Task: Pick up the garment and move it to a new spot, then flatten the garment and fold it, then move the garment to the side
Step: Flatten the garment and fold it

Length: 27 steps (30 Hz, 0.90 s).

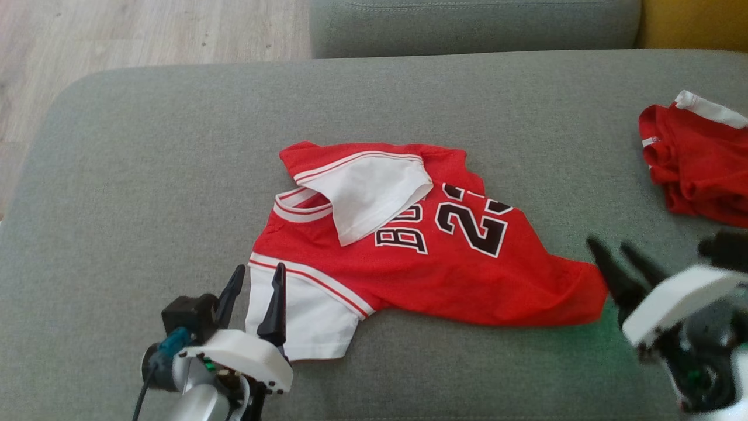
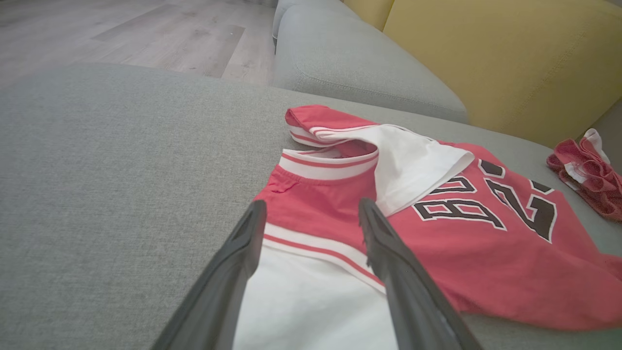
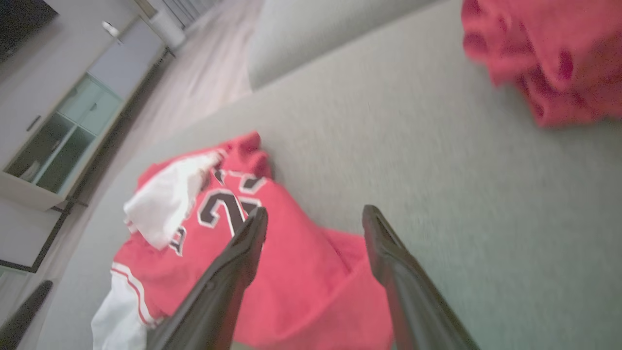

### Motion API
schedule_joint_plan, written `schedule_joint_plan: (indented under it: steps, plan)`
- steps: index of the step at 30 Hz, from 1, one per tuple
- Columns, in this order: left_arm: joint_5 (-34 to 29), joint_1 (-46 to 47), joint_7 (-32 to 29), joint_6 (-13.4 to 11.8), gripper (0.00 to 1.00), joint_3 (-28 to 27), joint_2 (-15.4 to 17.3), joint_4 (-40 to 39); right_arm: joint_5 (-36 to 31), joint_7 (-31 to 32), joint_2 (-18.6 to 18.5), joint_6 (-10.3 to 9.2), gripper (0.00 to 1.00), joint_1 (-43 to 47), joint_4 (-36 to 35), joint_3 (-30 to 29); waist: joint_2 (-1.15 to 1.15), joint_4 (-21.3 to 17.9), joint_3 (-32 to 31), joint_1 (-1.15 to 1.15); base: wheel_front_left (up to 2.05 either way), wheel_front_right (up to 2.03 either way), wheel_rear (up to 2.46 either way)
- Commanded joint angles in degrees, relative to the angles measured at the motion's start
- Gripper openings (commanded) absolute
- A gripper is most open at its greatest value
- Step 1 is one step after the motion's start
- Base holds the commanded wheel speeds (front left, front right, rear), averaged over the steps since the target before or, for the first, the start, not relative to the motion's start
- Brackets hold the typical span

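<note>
Grey woven upholstery covers the broad sofa seat (image 1: 146, 175) that carries everything. Nearest the robot, at about 7 o'clock in the head view, the left hand (image 1: 259, 269) hangs with its two dark fingers spread and nothing between them. In its own wrist view they straddle the near sleeve (image 1: 304, 316), and I cannot tell whether they touch the cloth. At about 4 o'clock the right hand (image 1: 608, 242) is blurred. Its fingers are also spread and empty, with the tips just beside the hem corner.

The garment (image 1: 438, 275) lies at the middle of the seat. It is a red jersey with white short sleeves, red-and-white striped trim and black, white-edged letters and numerals. Its neck points toward 9 o'clock and its hem toward 4 o'clock. The far sleeve (image 1: 368, 193) is flipped over onto the chest, hiding part of the print. The body is rumpled and the hem corner is bunched.

Farther off, at 3 o'clock and well apart from it, a second red cloth (image 1: 695, 175) with white trim sits crumpled. Beyond the seat a grey cushion (image 1: 467, 23) lies at 12 o'clock, pale wood floor (image 1: 117, 35) at 11 o'clock and a yellow backrest (image 2: 486, 63) at 1 o'clock. Across the floor, the right wrist view shows a glass-fronted cabinet (image 3: 58, 141).
</note>
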<state>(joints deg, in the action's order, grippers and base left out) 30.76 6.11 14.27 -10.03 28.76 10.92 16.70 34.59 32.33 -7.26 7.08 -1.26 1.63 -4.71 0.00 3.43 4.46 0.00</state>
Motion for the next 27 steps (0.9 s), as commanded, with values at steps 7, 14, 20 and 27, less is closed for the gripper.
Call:
schedule_joint_plan:
  steps: [7, 14, 20, 27]
  plan:
    - [-0.71, 2.54, -0.09, 0.31, 1.00, -1.09, 0.66, -2.00, -2.82, -0.79, -1.97, 0.41, 1.00, -9.79, -3.23, 6.41, 0.00, 1.41, 0.82, 0.00, 0.00, 0.00, 0.00]
    - [-0.48, 3.34, -0.07, 0.77, 1.00, -0.55, 0.05, -1.01, -5.66, 7.01, -6.16, 0.41, 1.00, -18.44, 10.68, 12.46, 0.00, 3.99, 1.71, 0.00, 0.00, 0.00, 0.00]
    - [-0.27, 3.54, 0.10, 0.98, 1.00, -0.41, -0.40, -0.22, -5.45, 14.09, -7.42, 0.41, 1.00, -22.50, 20.52, 14.71, 0.00, 6.18, 1.92, 0.00, 0.00, 0.00, 0.00]
    - [-0.17, 3.82, 0.29, 0.96, 1.00, -0.68, -0.58, 0.20, -2.38, 13.02, -8.12, 0.41, 0.00, -26.11, 26.26, 18.20, 0.00, 8.06, 2.46, 0.00, 0.00, 0.00, 0.00]
